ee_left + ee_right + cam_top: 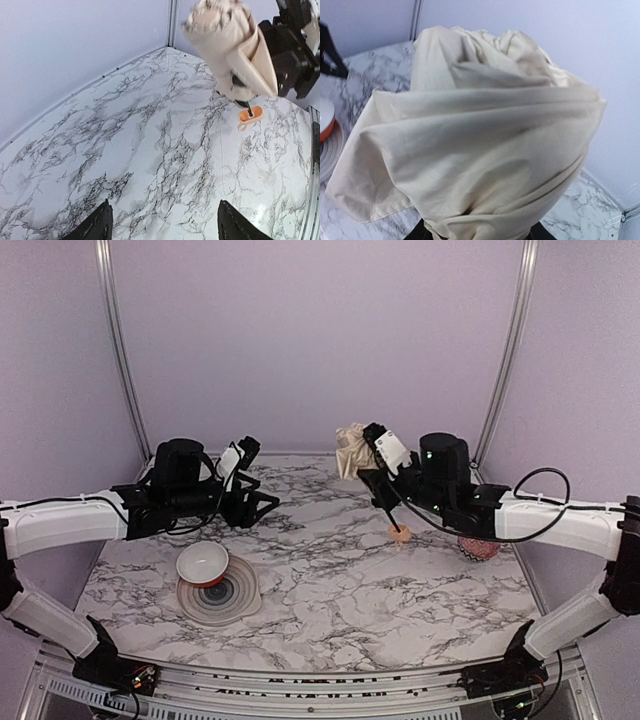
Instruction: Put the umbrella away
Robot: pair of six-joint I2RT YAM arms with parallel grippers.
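The umbrella (352, 451) is folded, its cream fabric bunched and held up in the air at the back centre. Its thin black shaft slants down to the tan handle (399, 533), which hangs above the marble table. My right gripper (368, 455) is shut on the bunched fabric, which fills the right wrist view (480, 140) and hides the fingers. In the left wrist view the umbrella (230, 50) hangs at the upper right, with the handle (250, 114) below it. My left gripper (246, 452) is open and empty, its fingertips (102, 227) above bare marble, well left of the umbrella.
A white bowl with a red base (202, 563) sits on a grey ringed plate (240, 598) at the front left. A red round object (478, 547) lies partly hidden under the right arm. Purple walls enclose the table on three sides.
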